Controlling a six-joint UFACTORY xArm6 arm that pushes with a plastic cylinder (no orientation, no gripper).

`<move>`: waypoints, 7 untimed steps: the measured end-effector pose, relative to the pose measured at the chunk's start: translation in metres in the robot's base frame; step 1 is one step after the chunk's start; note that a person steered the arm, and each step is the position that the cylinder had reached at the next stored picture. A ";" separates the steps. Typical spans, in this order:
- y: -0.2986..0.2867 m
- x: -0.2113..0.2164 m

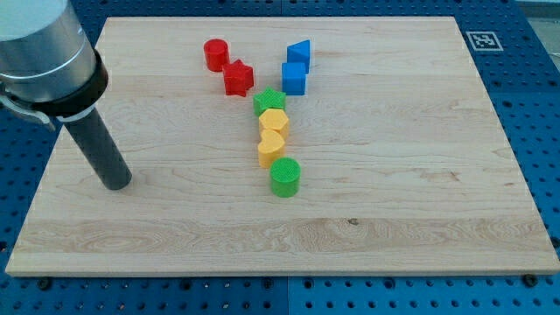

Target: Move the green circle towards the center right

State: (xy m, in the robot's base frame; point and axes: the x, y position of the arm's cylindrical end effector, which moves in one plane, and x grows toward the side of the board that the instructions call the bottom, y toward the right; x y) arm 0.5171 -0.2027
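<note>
Resting tip, far from the green circle

Standing at the board's point(420, 245) left side, my tip point(116, 185) touches no block; it is a plain rod with no claw, so there is nothing to spread or pinch. The green circle point(285, 176) lies well to its right, near the board's middle, at the bottom of a column. Touching above it sits a yellow heart point(272, 148), then a yellow hexagon point(276, 122), then a green star point(269, 101). A red star point(238, 78) and red cylinder point(216, 54) lie toward the view's top left of the column; a blue cube point(295, 77) and blue triangle point(299, 52) lie toward its top right.
</note>
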 end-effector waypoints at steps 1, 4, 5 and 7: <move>0.000 0.000; 0.033 -0.020; 0.068 -0.016; 0.122 0.005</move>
State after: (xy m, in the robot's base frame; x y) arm 0.5225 -0.0808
